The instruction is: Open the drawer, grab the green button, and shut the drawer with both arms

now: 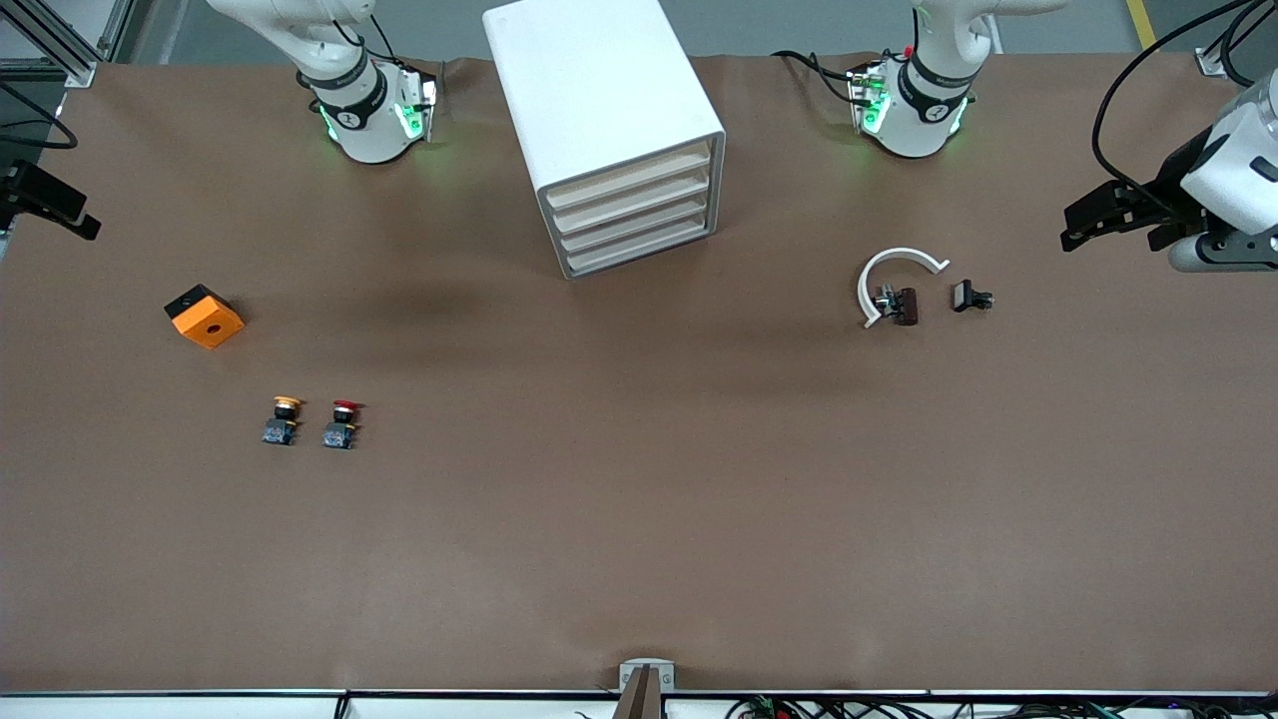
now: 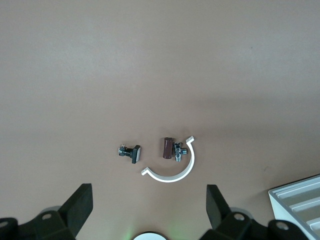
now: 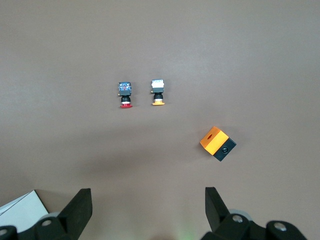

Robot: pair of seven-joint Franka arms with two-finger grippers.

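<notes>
A white cabinet (image 1: 599, 90) stands mid-table between the two arm bases. Its four stacked drawers (image 1: 634, 215) are all shut and face the front camera. The green button is hidden from every view. My left gripper (image 2: 148, 200) hangs high over the table near its own base and is open, with nothing between its fingers. A corner of the cabinet (image 2: 300, 200) shows in the left wrist view. My right gripper (image 3: 147, 200) is also held high near its base, open and empty. The right wrist view catches an edge of the cabinet (image 3: 22, 205).
A yellow-capped button (image 1: 284, 419), a red-capped button (image 1: 342, 423) and an orange block (image 1: 205, 316) lie toward the right arm's end. A white half-ring (image 1: 894, 275), a brown part (image 1: 904, 305) and a black part (image 1: 968, 296) lie toward the left arm's end.
</notes>
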